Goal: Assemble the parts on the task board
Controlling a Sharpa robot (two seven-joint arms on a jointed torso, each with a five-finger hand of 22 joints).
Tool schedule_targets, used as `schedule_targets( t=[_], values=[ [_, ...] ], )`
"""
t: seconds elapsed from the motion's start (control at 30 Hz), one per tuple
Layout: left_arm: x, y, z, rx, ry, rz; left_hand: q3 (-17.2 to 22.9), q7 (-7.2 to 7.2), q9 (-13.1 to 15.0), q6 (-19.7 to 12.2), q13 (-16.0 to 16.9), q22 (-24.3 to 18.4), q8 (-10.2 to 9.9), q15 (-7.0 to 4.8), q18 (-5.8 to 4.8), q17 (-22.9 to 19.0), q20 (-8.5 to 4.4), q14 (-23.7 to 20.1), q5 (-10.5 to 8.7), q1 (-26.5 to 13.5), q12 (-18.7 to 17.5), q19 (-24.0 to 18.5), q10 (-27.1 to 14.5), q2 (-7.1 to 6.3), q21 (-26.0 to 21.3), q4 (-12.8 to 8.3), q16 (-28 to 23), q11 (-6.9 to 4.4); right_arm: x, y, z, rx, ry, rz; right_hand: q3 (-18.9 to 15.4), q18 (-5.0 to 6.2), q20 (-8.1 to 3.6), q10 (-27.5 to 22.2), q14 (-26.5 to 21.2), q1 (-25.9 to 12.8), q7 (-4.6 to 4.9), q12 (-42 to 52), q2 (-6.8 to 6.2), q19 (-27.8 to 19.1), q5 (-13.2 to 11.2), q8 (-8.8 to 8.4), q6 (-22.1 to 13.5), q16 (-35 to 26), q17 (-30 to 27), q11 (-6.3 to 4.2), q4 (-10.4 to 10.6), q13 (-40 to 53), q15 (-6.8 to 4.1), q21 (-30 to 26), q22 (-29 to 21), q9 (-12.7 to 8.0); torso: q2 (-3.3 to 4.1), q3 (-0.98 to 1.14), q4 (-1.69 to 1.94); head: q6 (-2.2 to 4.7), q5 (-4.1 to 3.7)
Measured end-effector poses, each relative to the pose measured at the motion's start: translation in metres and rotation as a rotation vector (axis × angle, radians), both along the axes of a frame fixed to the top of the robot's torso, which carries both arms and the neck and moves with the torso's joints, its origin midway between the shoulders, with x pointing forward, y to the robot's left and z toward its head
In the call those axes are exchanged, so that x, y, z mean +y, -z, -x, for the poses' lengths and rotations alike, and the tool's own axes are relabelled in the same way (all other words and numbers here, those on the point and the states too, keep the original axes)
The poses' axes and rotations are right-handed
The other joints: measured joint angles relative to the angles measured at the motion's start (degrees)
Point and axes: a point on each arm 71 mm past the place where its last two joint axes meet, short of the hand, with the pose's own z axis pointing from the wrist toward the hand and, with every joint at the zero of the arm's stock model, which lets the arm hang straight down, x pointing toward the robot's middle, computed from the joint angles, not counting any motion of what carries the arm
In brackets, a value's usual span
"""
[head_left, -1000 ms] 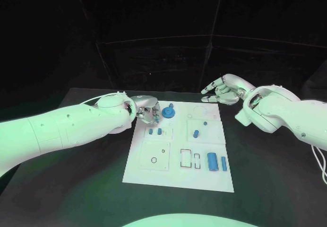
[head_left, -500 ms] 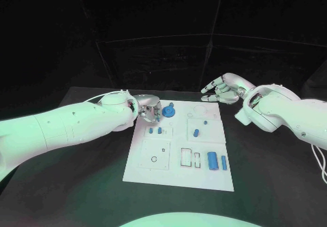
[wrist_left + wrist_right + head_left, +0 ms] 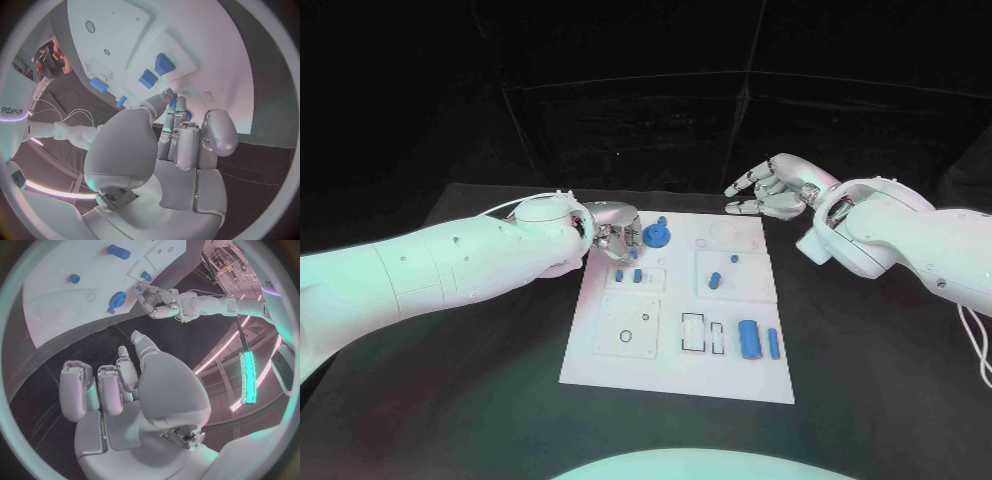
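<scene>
The white task board (image 3: 678, 362) lies in the middle of the black table. A round blue part (image 3: 656, 236) sits at its far left corner, also seen as the round blue part (image 3: 117, 301). My left hand (image 3: 615, 240) is just beside that part with its fingers (image 3: 181, 130) curled in together and a small blue piece held in them; a sliver of blue shows past the fingertips. My right hand (image 3: 769, 190) hovers over the table beyond the board's far right corner, fingers (image 3: 103, 387) apart and empty.
Two small blue blocks (image 3: 627, 276) lie on the board near my left hand. A blue peg (image 3: 714, 281) and a smaller one (image 3: 733, 260) stand at mid-board. A blue cylinder (image 3: 750, 340) and a thin blue bar (image 3: 773, 344) lie nearer the front right.
</scene>
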Motion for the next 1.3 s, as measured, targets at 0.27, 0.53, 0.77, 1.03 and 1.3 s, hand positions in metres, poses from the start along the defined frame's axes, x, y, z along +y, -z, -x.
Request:
schedule_targets(
  t=[0.27, 0.53, 0.77, 1.03, 1.3],
  values=[
    [0.0, 0.0, 0.0, 0.002, -0.004, -0.003, 0.0, -0.22, -0.06, 0.21, -0.06, 0.0, -0.18, 0.0, 0.01, -0.27, 0.0, 0.0, 0.0, -0.31, -0.19, 0.0, 0.2, -0.3, 0.0, 0.0, 0.0, 0.2, 0.0, 0.0, 0.0, 0.0, 0.0, 0.0, 0.0, 0.0, 0.0, 0.0, 0.0, 0.0, 0.0, 0.0, 0.0, 0.0, 0.0, 0.0, 0.0, 0.0, -0.01, 0.0, 0.0, -0.03, 0.0, 0.0, 0.0, 0.0, 0.0, -0.01, 0.01, -0.1, 0.05],
    [0.001, 0.0, 0.0, 0.004, -0.007, -0.004, 0.0, 0.96, -1.87, -5.22, -1.32, -1.49, -4.59, 0.0, 0.01, -1.18, 0.58, 0.0, 0.0, -2.04, -3.39, -0.59, -2.45, -2.04, -1.57, 0.0, -0.28, 1.2, 0.0, 0.0, 0.0, -0.001, 0.0, 0.0, 0.0, 0.0, 0.0, 0.0, 0.0, 0.0, 0.0, 0.0, 0.0, 0.0, 0.0, 0.0, 0.0, 0.0, -0.01, 0.0, 0.0, -0.12, 0.0, -0.22, 0.0, 0.0, 0.0, 0.02, 0.02, -0.15, 0.09],
    [0.001, 0.001, 0.0, 0.006, -0.008, -0.003, 0.0, 1.12, -2.04, -5.63, -1.55, -1.91, -4.87, 0.03, 0.01, -1.28, 0.76, -0.03, 0.0, -2.26, -3.84, -0.77, -2.91, -2.25, -1.78, 0.0, -0.28, 1.66, 0.0, 0.0, -0.001, -0.001, 0.001, 0.0, 0.0, 0.0, 0.0, 0.0, 0.0, 0.0, 0.0, 0.0, 0.0, 0.0, 0.0, 0.0, 0.0, 0.0, -0.01, 0.0, 0.0, -0.12, 0.0, -0.22, 0.0, 0.0, 0.0, 0.02, 0.02, -0.19, 0.13],
    [0.005, 0.001, 0.001, 0.007, -0.016, -0.003, 0.0, 1.12, -2.04, -5.63, -1.62, -2.12, -4.87, 0.41, 0.02, -1.41, 0.8, 0.01, 0.0, -2.26, -4.2, -0.81, -2.93, -2.25, -2.02, 0.0, -0.28, 1.68, -0.002, 0.0, -0.001, 0.0, 0.007, 0.003, 0.21, 0.13, -0.44, -4.94, 0.22, 0.0, 0.1, -6.36, 0.0, -0.92, 0.0, 0.0, -0.53, -1.57, -0.02, 0.06, 0.21, -5.79, -0.22, -1.58, -0.84, -0.05, -0.01, 0.02, 0.01, -0.09, 0.03],
    [0.026, -0.001, 0.002, 0.007, -0.054, 0.014, 0.16, 1.51, -2.15, -5.99, -1.91, -4.26, -5.63, 0.93, 0.02, -2.24, 1.52, -0.09, 0.0, -2.26, -6.03, -1.97, -5.85, -2.25, -4.51, -0.16, -0.67, 2.57, -0.008, 0.002, -0.003, -0.008, 0.014, 0.068, 3.96, 1.83, -0.91, -20.18, 0.01, 1.99, -0.47, -40.73, -0.79, -3.19, -1.75, 1.07, 1.48, -7.08, -4.57, -0.31, 0.53, -35.82, -0.85, -5.53, -6.83, -0.01, -0.01, 0.01, 0.02, -0.01, -0.08]
  ],
)
